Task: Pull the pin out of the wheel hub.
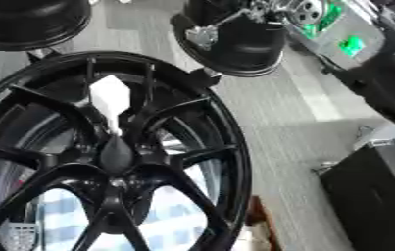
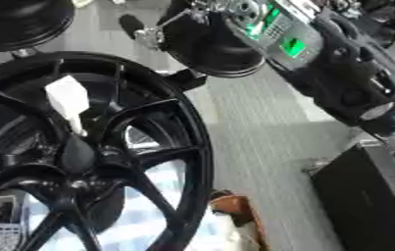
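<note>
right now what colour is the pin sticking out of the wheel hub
White, with a broad head tapering to a thin shaft. The pin shows best in the left eye view, against the black wheel.

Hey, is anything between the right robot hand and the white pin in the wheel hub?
Nothing visible. The right robot hand is at the top of the view, in front of another black rim. The white pin sticks out of the wheel hub, unobstructed.
</note>
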`<state>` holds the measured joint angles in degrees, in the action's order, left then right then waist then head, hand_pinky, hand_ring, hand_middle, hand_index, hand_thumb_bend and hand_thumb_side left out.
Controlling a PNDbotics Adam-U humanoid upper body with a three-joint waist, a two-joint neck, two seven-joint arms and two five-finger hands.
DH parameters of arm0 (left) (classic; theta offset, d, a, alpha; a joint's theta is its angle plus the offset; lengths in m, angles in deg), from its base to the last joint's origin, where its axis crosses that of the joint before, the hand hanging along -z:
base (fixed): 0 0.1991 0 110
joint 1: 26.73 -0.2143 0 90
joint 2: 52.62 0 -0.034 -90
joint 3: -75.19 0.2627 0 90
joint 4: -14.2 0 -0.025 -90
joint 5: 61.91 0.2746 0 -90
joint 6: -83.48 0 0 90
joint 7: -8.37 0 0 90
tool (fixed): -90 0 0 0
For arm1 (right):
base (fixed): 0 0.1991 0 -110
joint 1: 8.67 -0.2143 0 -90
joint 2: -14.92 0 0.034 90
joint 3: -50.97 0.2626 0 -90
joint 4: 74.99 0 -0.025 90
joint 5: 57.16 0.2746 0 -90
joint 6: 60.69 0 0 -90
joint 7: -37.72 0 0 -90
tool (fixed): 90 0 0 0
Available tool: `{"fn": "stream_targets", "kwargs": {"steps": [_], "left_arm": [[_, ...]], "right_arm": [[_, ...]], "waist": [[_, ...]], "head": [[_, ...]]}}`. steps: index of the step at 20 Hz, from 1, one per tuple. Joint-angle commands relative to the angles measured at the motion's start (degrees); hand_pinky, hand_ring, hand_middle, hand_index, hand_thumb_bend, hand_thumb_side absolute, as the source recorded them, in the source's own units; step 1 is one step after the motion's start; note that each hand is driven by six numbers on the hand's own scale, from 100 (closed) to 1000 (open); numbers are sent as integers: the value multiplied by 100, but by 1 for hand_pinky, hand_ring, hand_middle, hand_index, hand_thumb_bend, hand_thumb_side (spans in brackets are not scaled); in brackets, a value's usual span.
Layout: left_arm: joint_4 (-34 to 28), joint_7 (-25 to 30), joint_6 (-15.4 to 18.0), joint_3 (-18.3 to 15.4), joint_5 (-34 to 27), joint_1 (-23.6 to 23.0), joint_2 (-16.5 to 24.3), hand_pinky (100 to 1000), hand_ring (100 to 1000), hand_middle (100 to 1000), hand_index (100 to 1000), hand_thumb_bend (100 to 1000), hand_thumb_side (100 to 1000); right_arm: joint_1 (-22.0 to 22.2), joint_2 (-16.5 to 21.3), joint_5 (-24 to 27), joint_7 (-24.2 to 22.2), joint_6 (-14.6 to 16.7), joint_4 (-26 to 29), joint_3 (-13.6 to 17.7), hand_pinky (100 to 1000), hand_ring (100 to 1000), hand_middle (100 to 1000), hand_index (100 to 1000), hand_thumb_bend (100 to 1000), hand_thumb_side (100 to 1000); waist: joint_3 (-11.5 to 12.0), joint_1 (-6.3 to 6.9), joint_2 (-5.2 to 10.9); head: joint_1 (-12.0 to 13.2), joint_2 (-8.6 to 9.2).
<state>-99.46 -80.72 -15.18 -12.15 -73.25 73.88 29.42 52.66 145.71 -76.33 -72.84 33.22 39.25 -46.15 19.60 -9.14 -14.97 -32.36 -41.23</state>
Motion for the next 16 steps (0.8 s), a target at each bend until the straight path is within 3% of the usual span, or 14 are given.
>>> {"fn": "stream_targets", "kwargs": {"steps": [1,8,11,16], "left_arm": [[-94,2,-19,14,2,53,103,787,636,598,772,100,763],[-94,39,-34,38,-14,65,111,787,637,598,772,100,763],[-94,66,-40,55,-7,60,110,787,637,598,772,100,762],[-94,109,-30,84,-13,56,104,787,637,598,772,100,758]], "right_arm": [[-25,264,-90,-456,187,35,58,919,859,763,799,100,193],[49,339,209,-1594,503,35,-9,913,864,767,808,100,405],[-3,318,326,-2023,563,35,23,915,867,768,809,100,411],[-180,222,334,-2269,497,35,15,912,864,770,810,100,403]], "waist": [[15,28,115],[74,14,137],[63,30,131],[60,82,127]], "head": [[-44,71],[-73,144],[-80,169],[-72,242]]}}
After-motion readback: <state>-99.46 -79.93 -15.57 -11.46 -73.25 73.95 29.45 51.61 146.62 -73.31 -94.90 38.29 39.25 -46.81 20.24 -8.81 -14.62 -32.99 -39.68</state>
